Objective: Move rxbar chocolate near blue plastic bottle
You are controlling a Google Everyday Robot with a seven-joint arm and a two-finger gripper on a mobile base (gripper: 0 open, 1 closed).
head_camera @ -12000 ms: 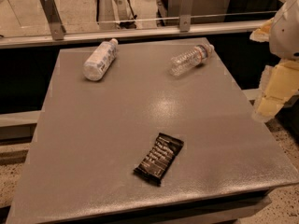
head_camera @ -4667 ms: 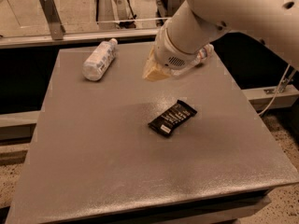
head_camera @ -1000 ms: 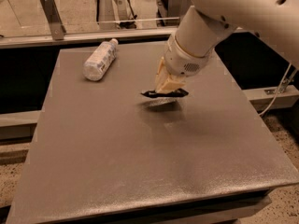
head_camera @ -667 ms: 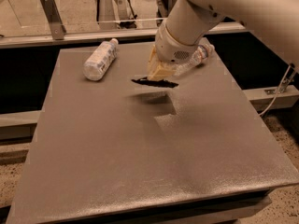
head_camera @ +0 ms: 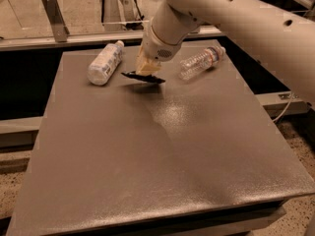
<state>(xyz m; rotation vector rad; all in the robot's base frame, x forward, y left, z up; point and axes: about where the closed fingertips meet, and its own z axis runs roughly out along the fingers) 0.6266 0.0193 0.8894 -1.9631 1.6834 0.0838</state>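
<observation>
- The grey square table (head_camera: 162, 171) offers open room across its near half and out to both side edges. Everything sits toward the far edge.
- The cream two-finger gripper (head_camera: 145, 69) hangs over the far middle, between two bottles, jaws pinched on the flat, black-wrapped rxbar chocolate (head_camera: 143, 77).
- The bar is held just off the surface and roughly level. Its long axis runs left to right, and its left end is near the stout, whitish-labelled blue plastic bottle (head_camera: 105, 63) without touching it.
- That bottle lies on its side, white cap toward the far edge. The slim clear ribbed water bottle (head_camera: 202, 63) lies capped on the right. The contents of both cannot be told.
</observation>
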